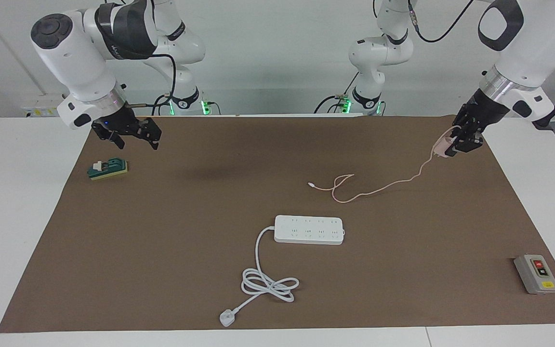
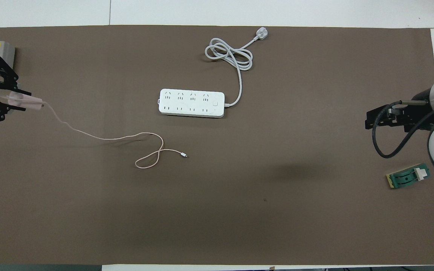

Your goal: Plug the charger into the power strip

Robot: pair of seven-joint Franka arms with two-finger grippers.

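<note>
Carry step. We see the left gripper (image 1: 460, 142) pinching the charger (image 1: 443, 143) in the air, well apart from the power strip (image 1: 309, 230), cable trailing toward it. The right gripper (image 1: 130, 135) waits spread. Next: align prongs over a socket.

Left end effector (image 1: 456, 142) clamped; right (image 1: 133, 135) open

No text, label or number can be read on anything here.
</note>
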